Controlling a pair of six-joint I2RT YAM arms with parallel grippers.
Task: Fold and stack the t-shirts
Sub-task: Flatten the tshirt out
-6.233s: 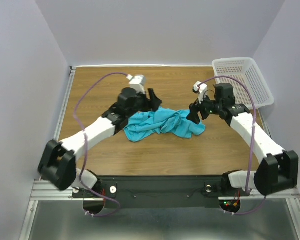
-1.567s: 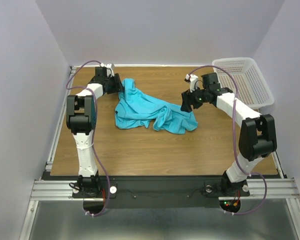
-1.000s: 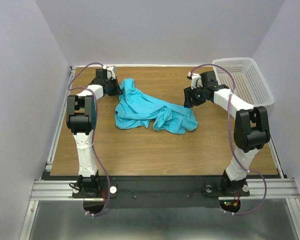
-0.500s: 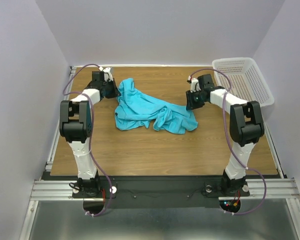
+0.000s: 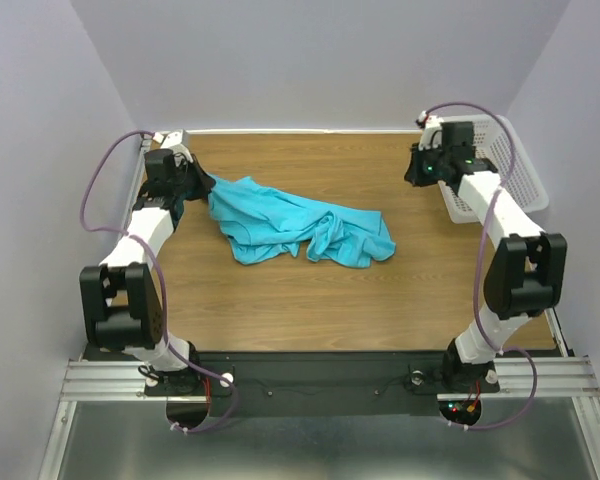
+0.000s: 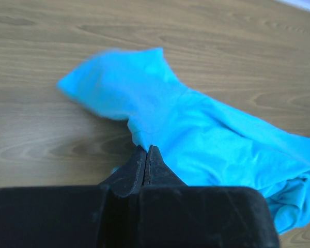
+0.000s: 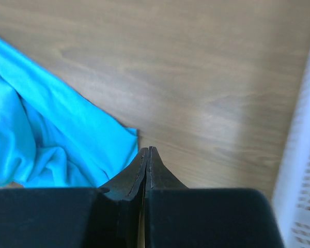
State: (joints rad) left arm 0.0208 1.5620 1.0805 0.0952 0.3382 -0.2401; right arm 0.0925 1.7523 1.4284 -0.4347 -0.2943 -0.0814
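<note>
A turquoise t-shirt (image 5: pixel 300 225) lies crumpled across the middle of the wooden table (image 5: pixel 310 300). My left gripper (image 5: pixel 198 183) is at the far left and shut on the shirt's left edge. The left wrist view shows its jaws (image 6: pixel 146 150) pinched together on the t-shirt fabric (image 6: pixel 206 134), which stretches away to the right. My right gripper (image 5: pixel 414 170) hovers at the back right beside the basket, apart from the shirt. Its jaws (image 7: pixel 147 151) are shut with nothing between them. Past their tips, on the table, lies a corner of the t-shirt (image 7: pixel 41 134).
A white perforated basket (image 5: pixel 515 165) stands at the back right corner, partly behind the right arm, and its wall (image 7: pixel 305 155) fills the right edge of the right wrist view. Bare wood lies in front of the shirt. Walls close in the table on three sides.
My left gripper has pulled the shirt's edge to the left, stretching the fabric out. My right gripper has shut and swung back and right, away from the shirt toward the basket.
</note>
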